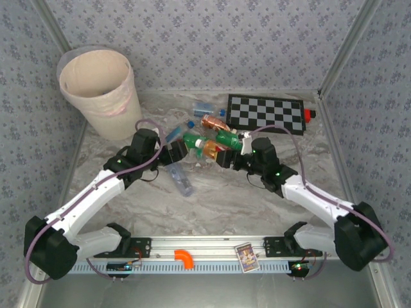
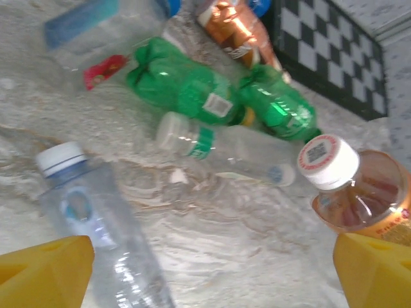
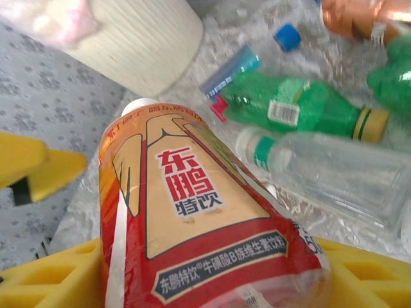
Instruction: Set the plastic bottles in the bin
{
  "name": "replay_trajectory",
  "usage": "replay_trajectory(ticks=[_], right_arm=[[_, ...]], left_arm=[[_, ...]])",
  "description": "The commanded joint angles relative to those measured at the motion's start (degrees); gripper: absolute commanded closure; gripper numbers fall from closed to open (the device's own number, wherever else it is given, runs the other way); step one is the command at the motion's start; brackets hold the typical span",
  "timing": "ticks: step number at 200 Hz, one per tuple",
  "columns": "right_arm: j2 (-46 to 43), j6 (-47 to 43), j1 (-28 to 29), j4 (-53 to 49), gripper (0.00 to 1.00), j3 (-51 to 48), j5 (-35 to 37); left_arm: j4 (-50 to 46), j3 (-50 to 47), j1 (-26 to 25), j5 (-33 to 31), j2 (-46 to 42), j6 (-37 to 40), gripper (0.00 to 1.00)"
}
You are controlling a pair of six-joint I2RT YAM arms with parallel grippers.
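While the right end effector (image 3: pixel 212 282) clamps the red-and-orange bottle (image 3: pixel 192 212) | left end effector (image 2: pixel 212 269) spread wide, empty, near a clear white-capped bottle (image 2: pixel 96 218) | green bottles (image 2: pixel 186 90) lie heaped on the counter (image 1: pixel 257 205) | bin (image 1: pixel 109 109) stands far left, well apart.

The top camera looks steeply down from behind the arm bases over the whole bench (image 1: pixel 218 199). The left wrist camera, low and close, faces the checkerboard (image 2: pixel 334 51); the right faces the bin (image 3: pixel 141 45). Both share the green bottle (image 2: pixel 186 90) and red-labelled bottle (image 3: pixel 205 218).
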Motion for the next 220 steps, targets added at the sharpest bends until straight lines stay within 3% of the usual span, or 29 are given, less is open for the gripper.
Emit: replay_trajectory(ticks=[1, 23, 62, 135, 183, 220], right_arm=[[-4.3, -2.8, 0.6, -3.0, 0.32, -0.9, 2.9], [-6.8, -4.4, 1.3, -3.3, 0.32, -1.4, 3.9], [-8.9, -7.1, 4.7, -3.1, 0.32, -2.1, 9.0], [-6.4, -8.1, 8.1, -1.0, 0.33, -0.7, 11.3], [-7.0, -8.6, 9.0, -1.3, 0.33, -0.4, 13.0], [-7.8, -9.0, 9.4, -2.0, 0.33, -0.7, 14.1]], left_arm=[[8.6, 1.9, -0.2, 5.5, 0.2, -8.9, 0.09], [13.3, 1.4, 0.5, 9.1, 1.4, -14.3, 0.14], [32.6, -5.3, 0.8, 14.0, 2.6, -27.7, 0.25], [43.5, -9.3, -3.1, 12.7, 7.2, -35.2, 0.32], [39.4, -8.9, -5.1, 9.3, 8.5, -34.8, 0.38], [34.0, -9.1, -5.2, 5.7, 6.9, -33.9, 0.36]])
